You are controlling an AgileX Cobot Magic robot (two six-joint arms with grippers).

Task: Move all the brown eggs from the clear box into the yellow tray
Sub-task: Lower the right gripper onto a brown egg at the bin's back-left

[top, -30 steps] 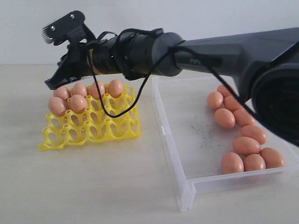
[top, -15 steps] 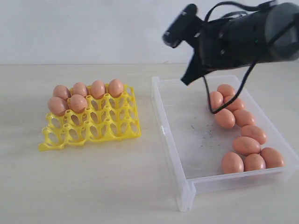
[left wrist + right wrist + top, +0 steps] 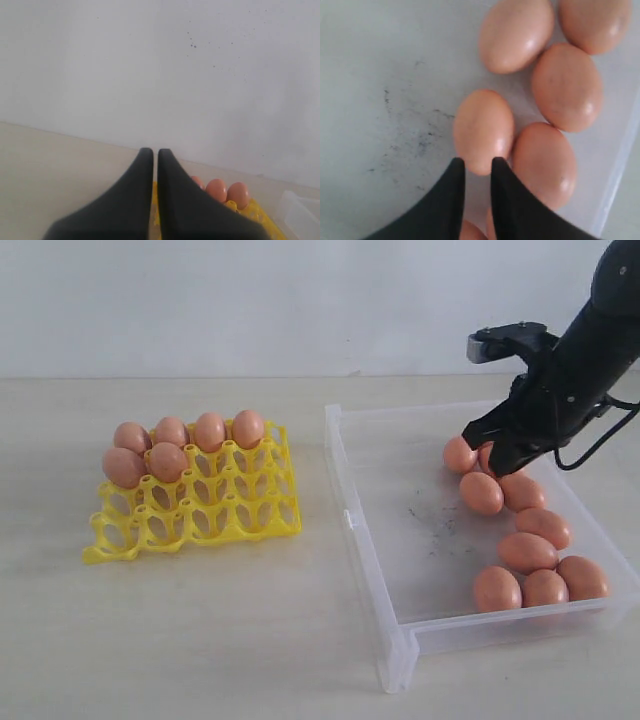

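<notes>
Table: light, matte. The clear box is placed on the right and the yellow tray on the left, close together.

Brown eggs: at least nine are counted along the box's right side. Six are seated in the tray: four in the far row, two in the next row at its left end.

Right gripper: positioned low over the far eggs in the box. The jaws are drawn nearly together and nothing is gripped.

Left gripper: jaws pressed together, empty. Seen only in the wrist view, with tray eggs beyond it.
</notes>
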